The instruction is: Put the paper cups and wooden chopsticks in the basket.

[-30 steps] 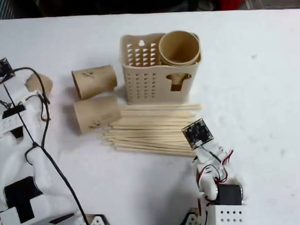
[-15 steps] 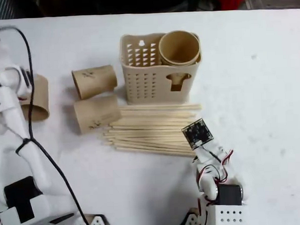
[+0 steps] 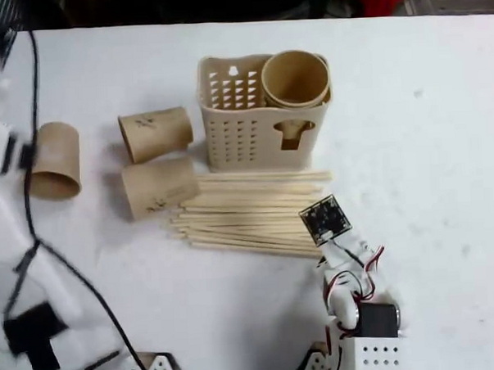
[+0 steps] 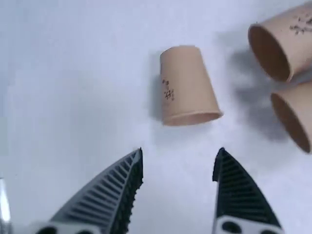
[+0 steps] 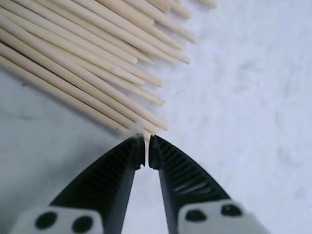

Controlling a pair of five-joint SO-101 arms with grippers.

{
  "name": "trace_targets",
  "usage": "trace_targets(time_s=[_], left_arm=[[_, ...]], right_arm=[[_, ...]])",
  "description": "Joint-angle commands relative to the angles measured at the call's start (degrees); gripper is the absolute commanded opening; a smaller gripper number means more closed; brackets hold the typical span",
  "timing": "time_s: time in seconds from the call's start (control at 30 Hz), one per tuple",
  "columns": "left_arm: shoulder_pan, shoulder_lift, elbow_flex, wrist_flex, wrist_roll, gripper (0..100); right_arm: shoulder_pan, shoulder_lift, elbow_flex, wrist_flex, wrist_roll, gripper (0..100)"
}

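A cup (image 3: 295, 78) sits in the basket (image 3: 257, 131) — chopsticks (image 3: 252, 213) before it, two cups (image 3: 154, 133) left, lone cup (image 3: 53, 161) farther left.

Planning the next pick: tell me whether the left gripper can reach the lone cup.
Likely yes: the left gripper is open, the cup lies just ahead, only bare table between.

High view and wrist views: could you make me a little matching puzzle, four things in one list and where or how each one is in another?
1 basket
2 wooden chopsticks
3 left gripper
4 right gripper

A shut, at the chopsticks' ends
B holds one upright paper cup
C open, near a lone paper cup on its side
D piled flat on the table

Pairs: 1-B, 2-D, 3-C, 4-A
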Motion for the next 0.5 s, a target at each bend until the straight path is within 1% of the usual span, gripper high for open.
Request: trace_targets(time_s=[0.0, 0.07, 0.13, 0.23, 0.27, 0.33, 0.37, 0.4, 0.47], left_arm=[[-8.4, -18.9, 16.0, -9.6, -15.7, 24], [-10.6, -28.0, 33.1, -20.0, -24.5, 24], [-12.0, -36.2, 51.1, -33.1, -31.4, 25], [-12.5, -45.8, 76.1, -55.7, -37.5, 32], [-12.3, -48.0, 83.1, -63.1, -39.1, 35], [-11.2, -50.8, 94.2, -74.8, -41.5, 36], [-10.5, -51.0, 98.0, -79.0, -42.2, 36], [-9.7, -50.9, 100.1, -81.5, -42.3, 36], [-7.6, -49.5, 101.0, -82.4, -42.1, 36]], right_arm=[[0.1, -0.3, -0.3, -1.2, 0.5, 3.5], [0.1, -0.3, -0.3, -1.2, 0.5, 3.5], [0.1, -0.3, -0.3, -1.2, 0.5, 3.5], [0.1, -0.3, -0.3, -1.3, 0.5, 3.5], [0.0, -0.3, -0.3, -1.3, 0.5, 3.5], [0.0, -0.3, 0.1, -1.4, 0.5, 3.5], [0.0, -0.3, 0.4, -1.8, 0.5, 3.5], [0.0, -0.3, 0.4, -2.3, 0.5, 3.5], [0.0, -0.3, 0.9, -2.9, 0.5, 3.5]])
